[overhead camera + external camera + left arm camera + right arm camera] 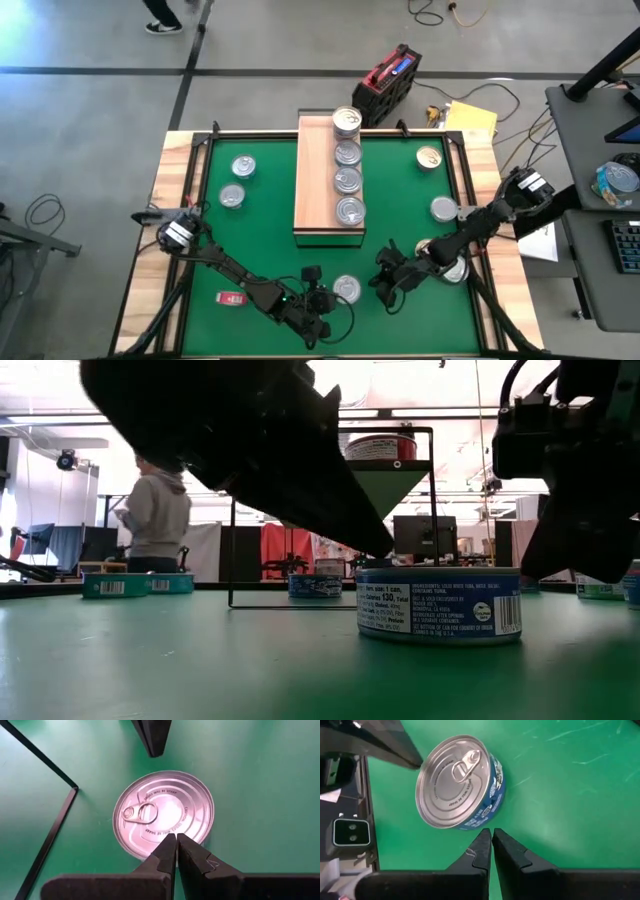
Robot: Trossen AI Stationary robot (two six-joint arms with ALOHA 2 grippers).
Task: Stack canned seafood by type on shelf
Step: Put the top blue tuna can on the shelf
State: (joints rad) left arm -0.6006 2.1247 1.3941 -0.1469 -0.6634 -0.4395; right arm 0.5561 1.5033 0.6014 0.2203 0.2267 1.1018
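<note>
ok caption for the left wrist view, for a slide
Left tool, shut, poised above a silver pull-tab can on the green mat.

Setting: robotics lab or workshop. Evidence: bare grey concrete floor (260,40) with loose cables (440,12); red toolbox (392,78) on the floor behind the table; desk with keyboard (625,245) to one side; in the low view, ceiling strip lights (420,412), a monitor (424,538), red and white partitions, and a person (155,515) standing in a grey hooded top.
</note>
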